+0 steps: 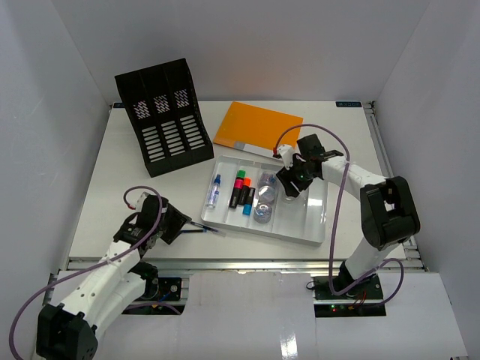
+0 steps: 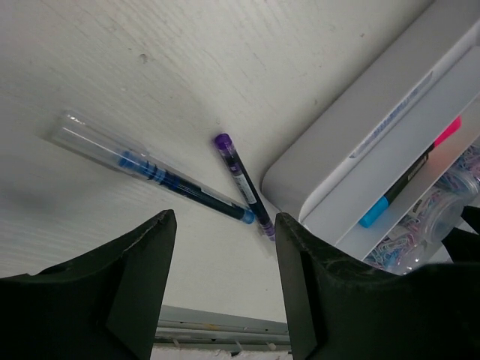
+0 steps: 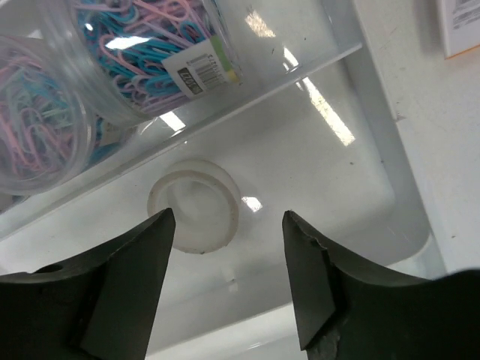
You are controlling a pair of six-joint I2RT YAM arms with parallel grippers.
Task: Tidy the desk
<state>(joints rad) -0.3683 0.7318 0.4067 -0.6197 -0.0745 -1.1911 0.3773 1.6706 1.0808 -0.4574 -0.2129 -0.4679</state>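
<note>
Top external view: the desk (image 1: pixel 105 202) lies under everything, with the white tray (image 1: pixel 313 225) near its front middle. In the tray's right compartment the right gripper (image 3: pixel 229 221) gapes empty above a roll of clear tape; dropping carelessly, it could nudge the paperclip jar (image 3: pixel 142 45) beyond the divider. Left of the tray, the left gripper (image 2: pixel 225 225), parted and empty, faces a blue pen (image 2: pixel 184 187) and a purple pen (image 2: pixel 241 184) whose ends meet, so closing may catch both.

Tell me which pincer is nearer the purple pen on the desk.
Left. The left pincer hovers over the purple pen, beside the near-left corner of the tray; the right pincer is over the tray's rightmost compartment, well away.
</note>
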